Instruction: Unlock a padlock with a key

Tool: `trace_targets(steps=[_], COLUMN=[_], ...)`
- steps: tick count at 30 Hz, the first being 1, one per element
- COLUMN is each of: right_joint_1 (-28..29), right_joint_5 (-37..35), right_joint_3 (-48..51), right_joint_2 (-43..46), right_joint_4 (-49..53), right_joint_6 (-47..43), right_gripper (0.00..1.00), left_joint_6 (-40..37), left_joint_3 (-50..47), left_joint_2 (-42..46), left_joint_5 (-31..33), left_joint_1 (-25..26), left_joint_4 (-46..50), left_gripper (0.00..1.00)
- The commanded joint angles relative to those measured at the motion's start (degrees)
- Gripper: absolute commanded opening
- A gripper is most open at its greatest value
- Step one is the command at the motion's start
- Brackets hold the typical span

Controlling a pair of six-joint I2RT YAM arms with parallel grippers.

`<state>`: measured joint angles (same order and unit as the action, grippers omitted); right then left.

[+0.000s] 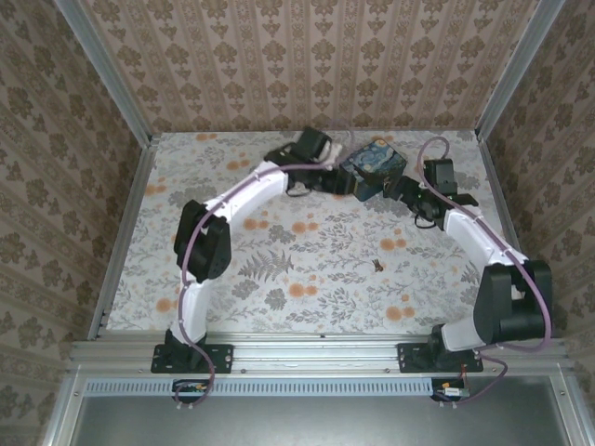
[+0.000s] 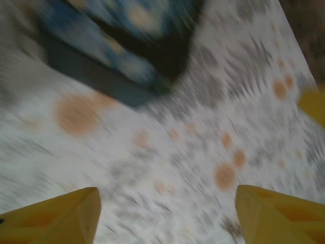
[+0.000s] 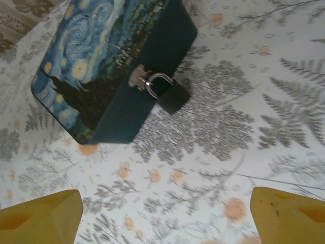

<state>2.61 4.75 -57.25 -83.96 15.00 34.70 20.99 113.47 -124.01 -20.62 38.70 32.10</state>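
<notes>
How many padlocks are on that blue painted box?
1. A dark padlock hangs from the metal clasp on the front side of the box, in the right wrist view. The box's other sides are hidden, so more are possible.

We see the left gripper (image 2: 167,218) with its two yellow fingertips (image 2: 56,218) standing well apart above the flowered table (image 2: 203,127), with nothing between them. Beyond them the dark blue painted box (image 2: 117,46), heavily smeared by blur, rests on the table, away from the edge where a brown surface begins. Near that edge is a yellow patch (image 2: 315,104) we cannot identify.
</notes>
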Motion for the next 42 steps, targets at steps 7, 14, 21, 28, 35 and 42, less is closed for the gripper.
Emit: trace_targets(steps=[7, 14, 21, 28, 35, 42], right_joint_1=[5.4, 4.5, 4.4, 2.2, 1.6, 4.1], right_joint_5=[-3.6, -7.8, -11.2, -10.3, -3.2, 6.5], right_joint_3=[-9.4, -18.6, -28.4, -30.6, -35.1, -34.2], right_joint_2=[-14.4, -25.1, -33.8, -36.3, -40.3, -40.4], right_joint_4=[-8.7, -8.1, -4.3, -5.2, -5.4, -8.2], right_joint_6=[7.1, 7.7, 6.3, 3.9, -1.7, -8.7], right_gripper=[0.99, 0.99, 0.98, 0.99, 0.93, 0.81], left_joint_6=[1.7, 6.6, 2.5, 0.5, -0.7, -3.4], left_joint_3=[34.3, 34.6, 17.0, 22.2, 30.1, 29.1], left_joint_2=[-27.5, -31.0, -20.0, -21.8, -27.0, -25.3], left_joint_5=[-2.4, -7.9, -5.0, -4.7, -5.5, -4.4], left_joint_1=[-8.1, -7.5, -6.8, -7.2, -7.5, -7.6], left_joint_4=[-0.5, -7.0, -10.2, -8.6, -7.0, -4.8], left_gripper=[0.76, 0.77, 0.77, 0.77, 0.77, 0.77])
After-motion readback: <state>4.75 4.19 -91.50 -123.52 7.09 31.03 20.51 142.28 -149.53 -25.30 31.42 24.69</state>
